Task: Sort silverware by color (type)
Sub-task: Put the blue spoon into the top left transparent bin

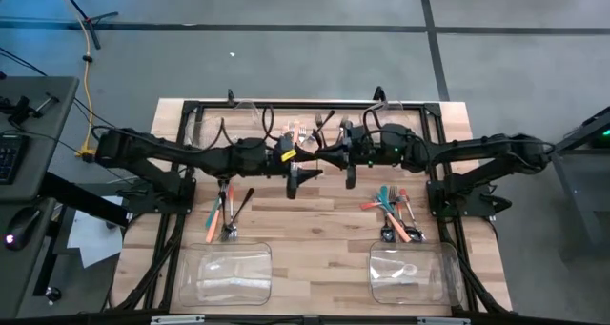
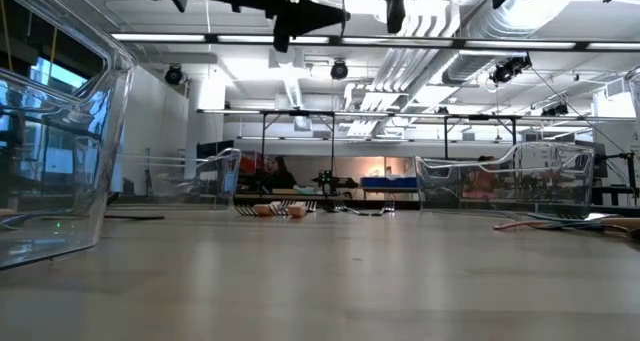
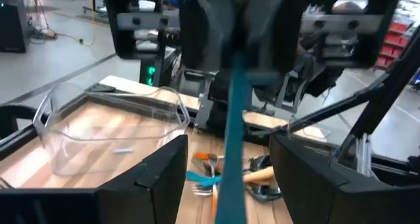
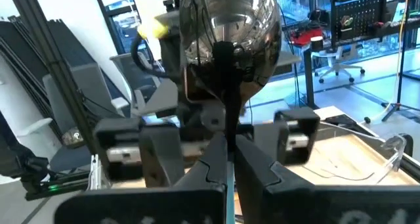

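Both arms meet high over the middle of the table. My right gripper (image 4: 228, 157) is shut on a teal-handled spoon (image 4: 230, 33) whose shiny bowl stands above the fingers. My left gripper (image 3: 228, 144) is open, facing the right one. Its fingers (image 3: 157, 178) stand on either side of the spoon's teal handle (image 3: 231, 138) without touching it. Other silverware lies in loose groups on the table, at the left (image 1: 224, 213), at the right (image 1: 396, 211) and at the far middle (image 1: 305, 132). My right gripper pinches the spoon between its two fingers where the dark neck (image 4: 226, 129) meets the teal handle. The fingers come level from the table's right side and lie across the spoon. It stands roughly upright and clear of the table, bowl up, handle hanging down.
Clear plastic bins stand near the corners: near left (image 1: 229, 273), near right (image 1: 410, 273), far left (image 1: 224, 125) and far right (image 1: 405, 115). A dark frame runs round the wooden table (image 1: 315, 230), whose middle shows bare wood.
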